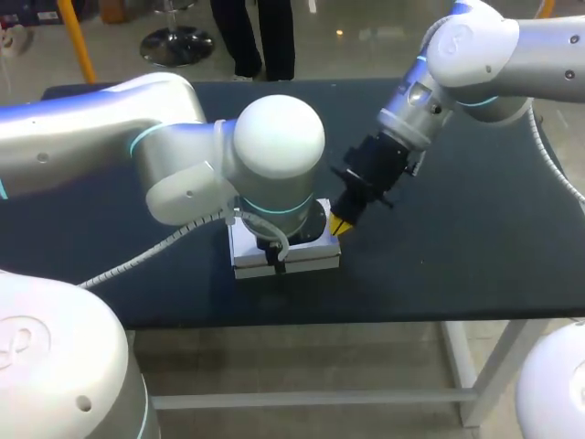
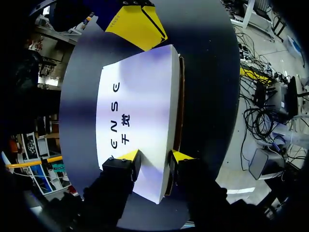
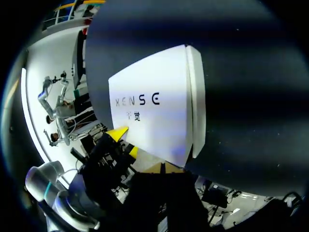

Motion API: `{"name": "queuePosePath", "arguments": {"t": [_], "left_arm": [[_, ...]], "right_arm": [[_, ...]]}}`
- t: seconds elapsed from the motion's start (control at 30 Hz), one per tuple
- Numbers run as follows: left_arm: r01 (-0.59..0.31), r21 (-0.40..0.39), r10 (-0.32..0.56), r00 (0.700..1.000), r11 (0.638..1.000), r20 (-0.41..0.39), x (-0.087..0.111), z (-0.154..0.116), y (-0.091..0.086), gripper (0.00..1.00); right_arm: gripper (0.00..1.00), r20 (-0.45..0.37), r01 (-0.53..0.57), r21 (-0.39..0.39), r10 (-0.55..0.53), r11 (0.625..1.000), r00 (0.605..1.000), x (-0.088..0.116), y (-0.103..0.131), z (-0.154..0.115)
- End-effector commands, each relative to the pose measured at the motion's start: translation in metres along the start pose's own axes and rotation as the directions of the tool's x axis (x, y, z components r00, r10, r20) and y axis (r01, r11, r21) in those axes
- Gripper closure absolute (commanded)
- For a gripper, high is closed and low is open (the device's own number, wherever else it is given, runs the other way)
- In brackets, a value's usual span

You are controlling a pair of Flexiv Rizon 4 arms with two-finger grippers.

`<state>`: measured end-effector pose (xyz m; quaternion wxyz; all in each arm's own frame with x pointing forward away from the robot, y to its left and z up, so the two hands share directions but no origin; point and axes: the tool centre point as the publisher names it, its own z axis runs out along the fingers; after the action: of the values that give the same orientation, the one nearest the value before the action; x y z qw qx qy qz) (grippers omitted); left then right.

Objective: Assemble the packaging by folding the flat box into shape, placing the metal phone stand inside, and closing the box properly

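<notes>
A white box (image 1: 306, 262) lies near the front edge of the dark tabletop (image 1: 457, 247), left gripper (image 2: 155, 155) narrowly parted across the box's front edge, right gripper (image 1: 342, 225) pinched closed beside it.

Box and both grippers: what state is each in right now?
white box: folded into shape, lid down, a thin gap showing along one side edge.
left gripper: open, tips straddling the box's long front edge.
right gripper: shut, tips at the box corner opposite the left gripper.
</notes>
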<state>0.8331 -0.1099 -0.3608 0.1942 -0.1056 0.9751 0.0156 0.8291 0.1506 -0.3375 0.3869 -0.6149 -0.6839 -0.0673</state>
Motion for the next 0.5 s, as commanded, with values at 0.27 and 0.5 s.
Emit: {"name": "queuePosePath", "arguments": {"t": [0.27,0.5], "left_arm": [[0.001,-0.003,-0.001,1.0,1.0,0.003,0.0007,0.001,0.0001,0.58],[0.003,-0.002,-0.003,1.0,1.0,0.001,0.0008,0.0002,0.0009,0.58]], "right_arm": [[1.0,-0.006,0.004,-0.039,-0.004,0.999,1.0,-0.0042,0.0049,0.007],[1.0,-0.004,-0.007,-0.038,0.007,0.999,1.0,-0.0061,0.0081,0.0088]]}}
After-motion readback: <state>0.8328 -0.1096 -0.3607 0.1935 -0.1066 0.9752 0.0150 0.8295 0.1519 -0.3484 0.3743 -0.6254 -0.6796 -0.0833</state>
